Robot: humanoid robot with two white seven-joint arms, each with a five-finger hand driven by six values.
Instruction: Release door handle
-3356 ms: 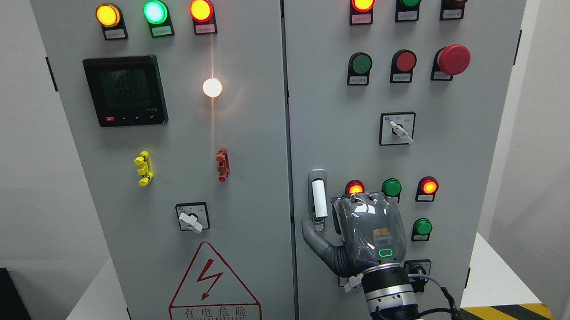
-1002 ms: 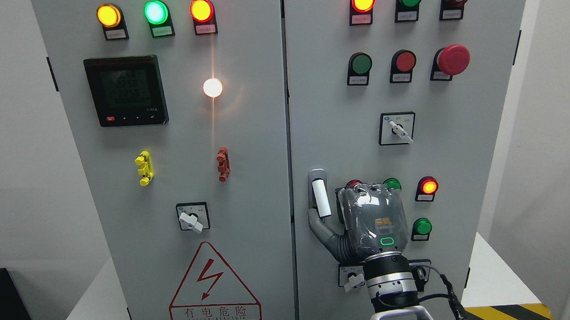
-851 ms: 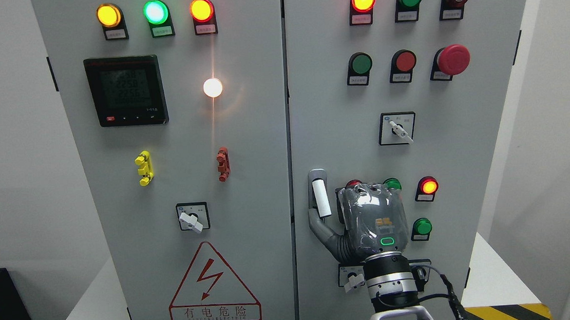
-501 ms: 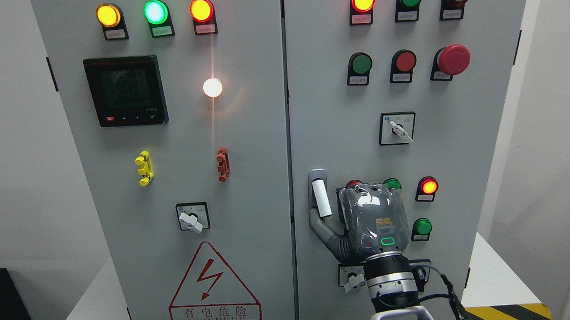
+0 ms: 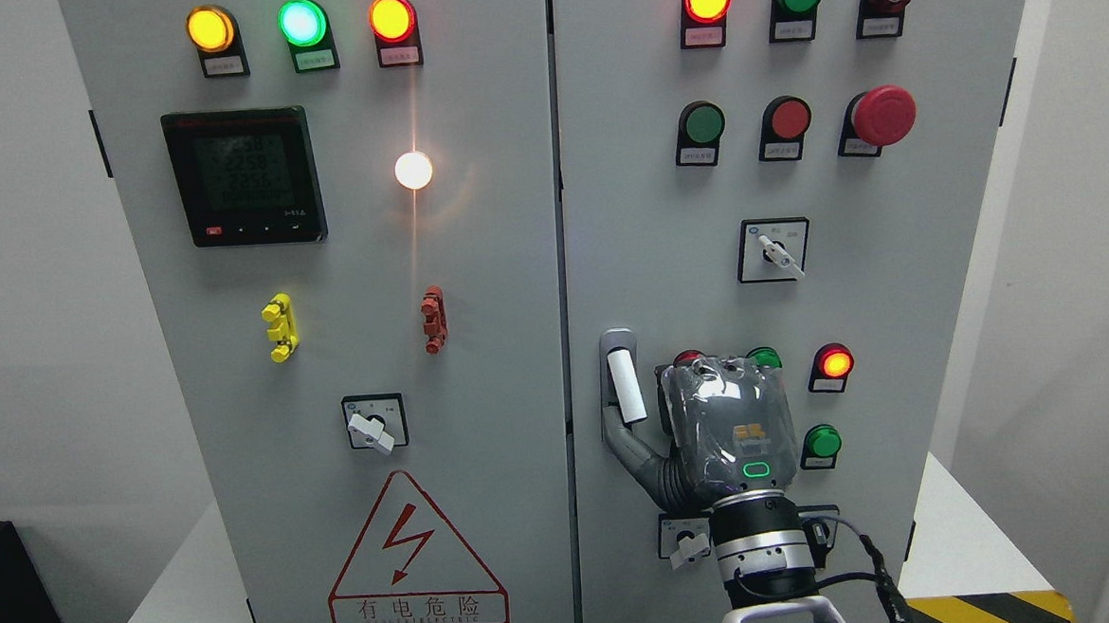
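Right hand (image 5: 727,426) rises from the bottom edge right of the middle, back of the hand toward the camera, set against the right door (image 5: 897,331) of the cabinet. Its thumb (image 5: 630,448) reaches up and left, tip touching the lower end of the door handle (image 5: 623,384). The other fingers lie hidden behind the palm; whether they grip the handle or curl free cannot be told. The handle, white and upright, sits just left of the hand at the door's left edge. Beyond, a lit red lamp (image 5: 834,363) and green button (image 5: 821,442) flank the hand's right side. Left door (image 5: 348,360) carries a warning triangle (image 5: 415,556).
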